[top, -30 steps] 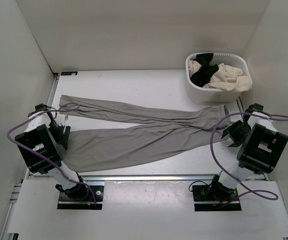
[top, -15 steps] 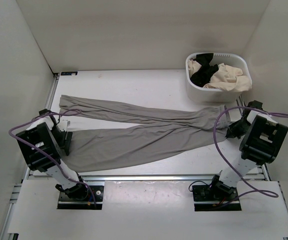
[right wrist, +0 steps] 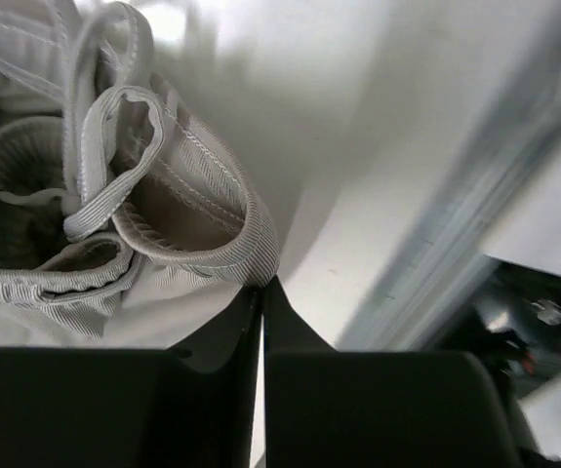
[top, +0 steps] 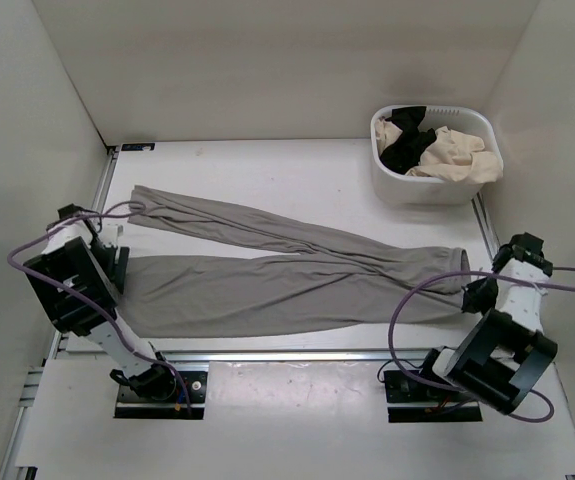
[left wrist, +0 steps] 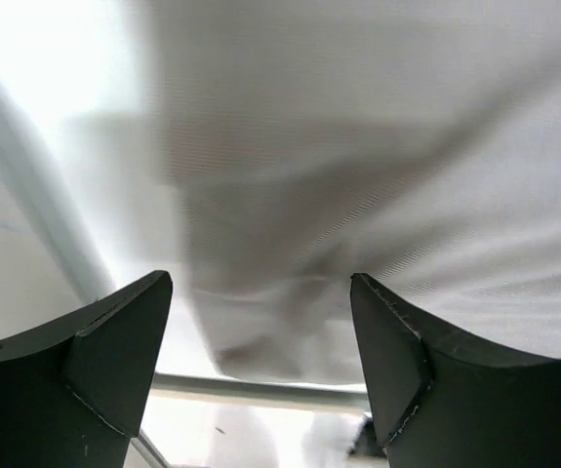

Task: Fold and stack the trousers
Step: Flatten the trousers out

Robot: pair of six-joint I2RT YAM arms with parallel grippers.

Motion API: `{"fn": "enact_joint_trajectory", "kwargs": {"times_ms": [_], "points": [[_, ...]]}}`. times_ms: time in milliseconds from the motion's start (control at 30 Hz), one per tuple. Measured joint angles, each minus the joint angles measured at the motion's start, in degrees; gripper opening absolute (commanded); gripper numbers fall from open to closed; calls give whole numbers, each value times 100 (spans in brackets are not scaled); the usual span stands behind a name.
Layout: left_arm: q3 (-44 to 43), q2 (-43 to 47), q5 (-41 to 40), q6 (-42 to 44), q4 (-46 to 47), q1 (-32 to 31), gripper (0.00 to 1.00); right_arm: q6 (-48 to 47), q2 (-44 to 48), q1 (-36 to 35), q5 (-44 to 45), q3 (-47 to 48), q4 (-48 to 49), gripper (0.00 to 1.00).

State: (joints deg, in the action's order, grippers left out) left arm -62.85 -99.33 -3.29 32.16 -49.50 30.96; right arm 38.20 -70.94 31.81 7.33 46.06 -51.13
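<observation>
The grey trousers [top: 287,280] lie stretched across the table, both long legs running left and the waistband at the right. My right gripper [top: 475,290] is at the waistband end. In the right wrist view it [right wrist: 262,285] is shut, its tips pinching the ribbed waistband edge [right wrist: 251,234]. My left gripper [top: 119,268] is at the hem of the near leg. In the left wrist view it [left wrist: 260,292] stands open, and the grey fabric [left wrist: 358,146] fills the view beyond and between its dark fingers [left wrist: 114,351].
A white basket [top: 429,190] stands at the back right, holding a black garment [top: 407,150] and a cream garment [top: 452,150]. A metal rail [top: 287,352] runs along the table's near edge. White walls close in the left, back and right.
My right gripper has shut on the waistband and pulled it toward the near right, dragging the trousers with it. My left arm has shifted slightly left, with its gripper open throughout.
</observation>
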Motion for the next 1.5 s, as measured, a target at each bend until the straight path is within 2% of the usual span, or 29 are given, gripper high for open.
{"fn": "enact_joint_trajectory", "kwargs": {"times_ms": [167,233,267,300,333,367,433,467,500,533,633,667,733,767,800,833,900,933,967,1000,1033,1067,1133,1233,1367,1500], "points": [[-988,-262,297,61,-44,129,85,-118,240,138,330,-114,-293,0],[-1325,-490,426,63,-46,151,84,-214,68,195,315,-140,-295,4],[-1440,-616,490,52,-37,151,84,-293,-81,249,286,-140,-275,7],[-1550,-754,557,39,-52,149,84,-374,-258,302,260,-131,-264,16],[-1631,-890,608,20,-55,142,83,-463,-468,345,221,-107,-271,21],[-1676,-1021,632,2,-46,125,83,-542,-654,378,181,-74,-273,32],[-1681,-1235,654,-17,-63,74,79,-660,-868,396,109,-9,-273,39],[-1672,-1329,667,-24,-87,42,77,-697,-883,396,90,28,-278,39],[-1661,-1394,682,-28,-107,20,72,-728,-876,396,66,72,-280,39],[-1637,-1449,686,-28,-120,-2,53,-739,-859,396,39,118,-273,39],[-1639,-1460,713,-76,-155,-48,18,-756,-839,396,-2,144,-249,39],[-1639,-1460,732,-85,-168,-50,14,-756,-839,396,-17,120,-234,41],[-1661,-1460,767,-114,-201,-50,14,-737,-831,396,-48,-22,-160,41],[-1685,-1467,787,-116,-201,-48,14,-728,-831,396,-63,-101,-140,36],[-1711,-1469,807,-133,-195,-48,14,-721,-831,396,-66,-170,-136,23],[-1744,-1471,822,-153,-190,-48,14,-713,-831,396,-59,-234,-129,16],[-1836,-1471,844,-186,-166,-48,14,-675,-831,396,15,-302,-142,8],[-1880,-1471,844,-205,-144,-48,22,-667,-828,396,76,-302,-142,10],[-1912,-1471,844,-214,-122,-50,39,-664,-817,396,146,-299,-138,14],[-1941,-1471,841,-199,-105,-50,53,-669,-791,396,190,-299,-138,23],[-1950,-1471,841,-227,-94,-50,58,-682,-756,396,234,-282,-160,44],[-1952,-1469,844,-260,-92,-50,62,-691,-717,396,280,-225,-221,52],[-1963,-1469,866,-308,-120,-50,63,-726,-599,396,422,-66,-321,58],[-2175,-1467,981,-391,-203,-50,65,-686,-299,339,745,332,-586,59],[-2992,-1453,1311,-522,-278,-96,74,-468,151,85,1099,822,-859,64],[-3864,-1497,1744,-612,-249,-334,74,-372,326,-2,1056,1285,-905,64]]}}
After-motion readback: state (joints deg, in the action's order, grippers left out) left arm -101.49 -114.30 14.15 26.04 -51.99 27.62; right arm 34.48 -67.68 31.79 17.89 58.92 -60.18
